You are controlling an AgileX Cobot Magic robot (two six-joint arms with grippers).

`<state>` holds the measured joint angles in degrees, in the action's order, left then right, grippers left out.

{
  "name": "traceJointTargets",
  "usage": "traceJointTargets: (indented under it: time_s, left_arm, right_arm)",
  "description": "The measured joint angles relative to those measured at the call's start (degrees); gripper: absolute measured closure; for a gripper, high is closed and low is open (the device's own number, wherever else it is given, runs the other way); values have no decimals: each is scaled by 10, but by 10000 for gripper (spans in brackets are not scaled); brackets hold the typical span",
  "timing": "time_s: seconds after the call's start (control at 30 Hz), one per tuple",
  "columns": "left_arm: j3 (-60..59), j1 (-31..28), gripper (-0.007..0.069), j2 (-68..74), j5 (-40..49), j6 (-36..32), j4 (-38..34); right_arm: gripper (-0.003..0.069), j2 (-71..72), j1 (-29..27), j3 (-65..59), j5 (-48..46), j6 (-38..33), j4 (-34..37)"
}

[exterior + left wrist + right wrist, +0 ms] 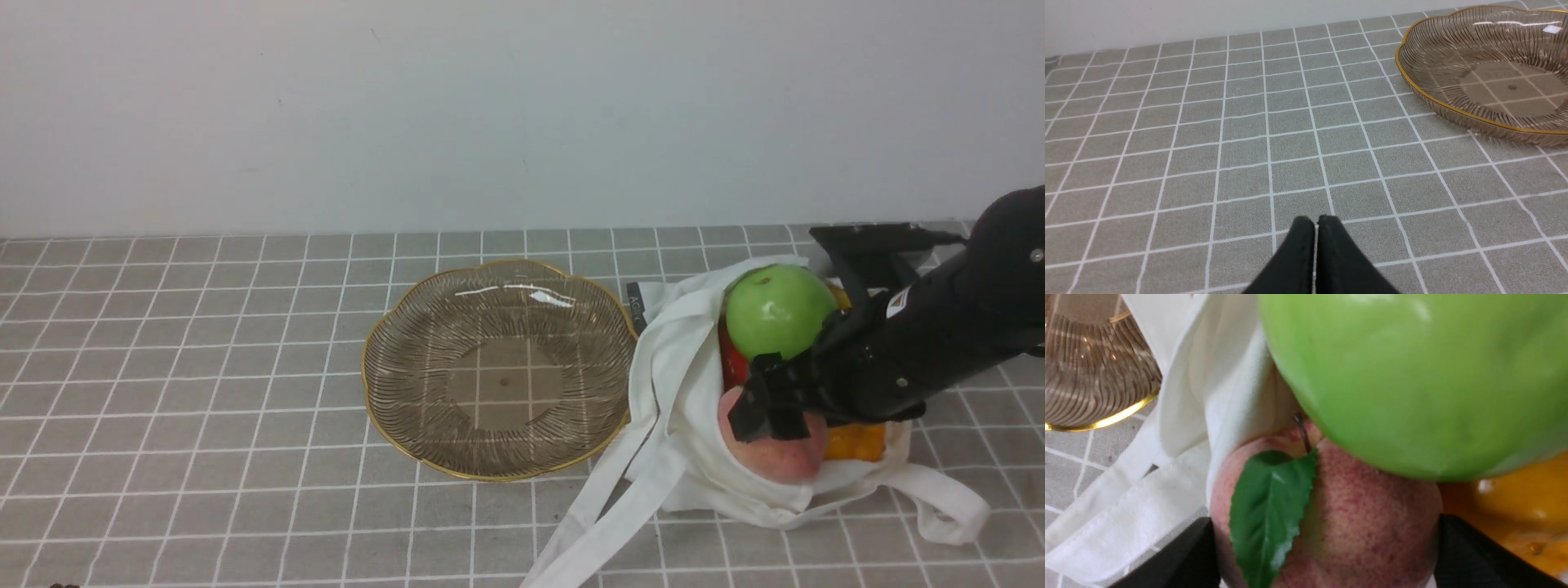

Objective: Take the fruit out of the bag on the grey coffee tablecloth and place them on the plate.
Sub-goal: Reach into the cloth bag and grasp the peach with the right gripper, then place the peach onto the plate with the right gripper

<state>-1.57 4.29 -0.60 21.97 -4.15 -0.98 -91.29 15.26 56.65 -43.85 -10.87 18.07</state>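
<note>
The white bag (678, 384) lies on the grey coffee tablecloth (204, 367), its mouth open upwards, beside the plate (498, 478), which holds nothing. Fruit fills the mouth: a green apple (775, 310) on top, a red apple (731, 363) behind it, a pink peach (775, 457) below, and orange-yellow fruit (853, 441) at the right. My right gripper (771, 412) reaches into the bag. In the right wrist view its fingers (1202, 555) press both sides of the peach (1363, 522), under the green apple (1412, 375). My left gripper (1315, 222) is shut and empty over the cloth (1208, 143).
The bag's long straps (588, 523) trail over the cloth towards the front edge, close beside the plate's rim. A dark label tab (635, 304) sits at the bag's far corner. A white wall stands behind the table. The plate also shows in the left wrist view (1474, 81).
</note>
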Motion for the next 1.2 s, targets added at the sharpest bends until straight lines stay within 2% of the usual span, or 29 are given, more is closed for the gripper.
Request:
traceJointTargets:
  time_s: [0.2,0.47,0.6,0.63,0.67,0.73,0.87,0.9,0.93,1.07,1.2]
  left_arm:
    - [0,0,632,0,0,0,0]
    - [0,0,632,0,0,0,0]
    - [0,0,632,0,0,0,0]
    - [0,0,632,0,0,0,0]
    - [0,0,632,0,0,0,0]
    - [0,0,632,0,0,0,0]
    - [0,0,632,0,0,0,0]
    - [0,0,632,0,0,0,0]
    - [0,0,632,0,0,0,0]
    - [0,0,632,0,0,0,0]
    - [0,0,632,0,0,0,0]
  right_arm:
    - [51,18,0,0,-31,0,-4]
    - [51,133,0,68,-187,0,-4]
    - [51,174,0,119,-212,-23,47]
    - [51,176,1,127,-199,-53,87]
    - [51,175,1,127,-199,-58,94]
    - [51,154,16,130,-161,-134,185]
    - [51,79,58,131,-76,-265,323]
    - [51,74,60,131,-76,-271,335]
    - [51,28,78,131,-19,-322,381]
    - [51,-61,95,138,73,-414,451]
    - [51,-136,96,168,111,-485,491]
